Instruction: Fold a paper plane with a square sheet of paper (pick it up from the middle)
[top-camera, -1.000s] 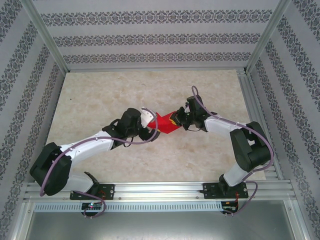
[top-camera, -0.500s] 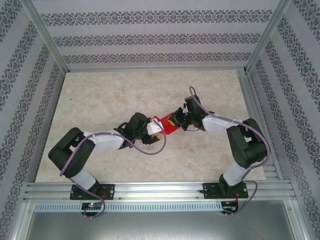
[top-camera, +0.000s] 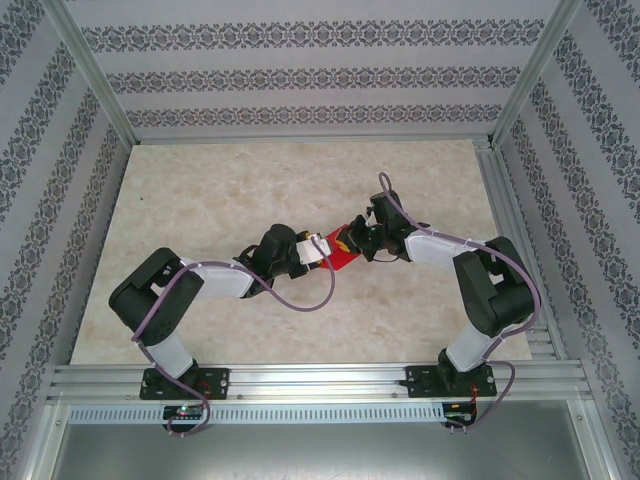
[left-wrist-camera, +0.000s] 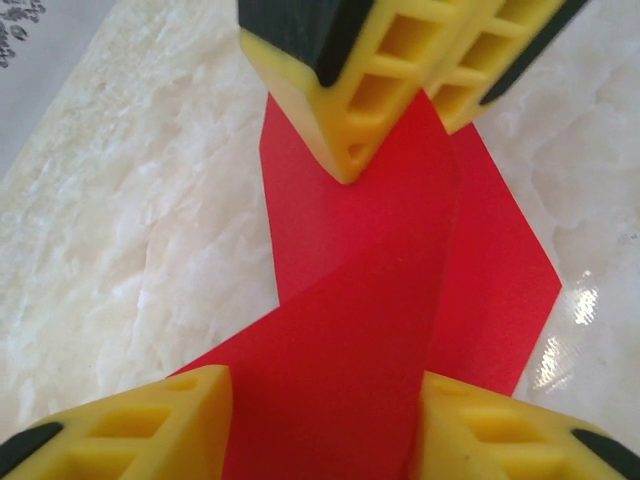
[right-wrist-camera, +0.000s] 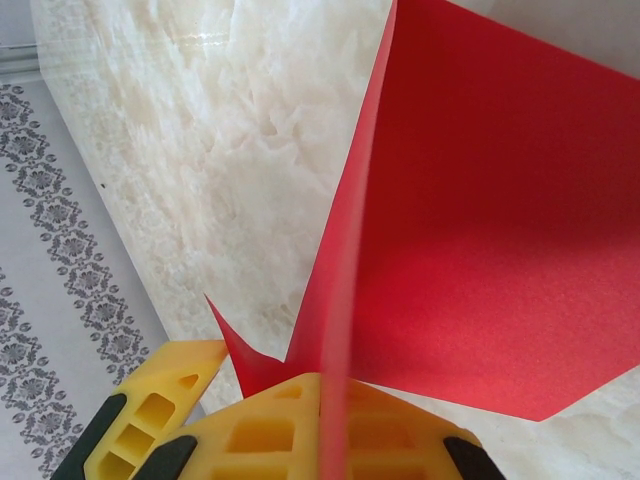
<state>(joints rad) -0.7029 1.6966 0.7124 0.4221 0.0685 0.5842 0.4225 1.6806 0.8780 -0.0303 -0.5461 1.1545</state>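
Paper sheet, red and partly folded, lies mid-desk between both arms. Right gripper is clamped on one end, a flap standing upright between its fingers. Left gripper faces it, fingers apart, straddling the raised fold.

1. A robot lab test cell.
2. An aluminium frame encloses it, lined with patterned panels.
3. Two arms are bolted to a rail at the near edge of the marble-look worktop.
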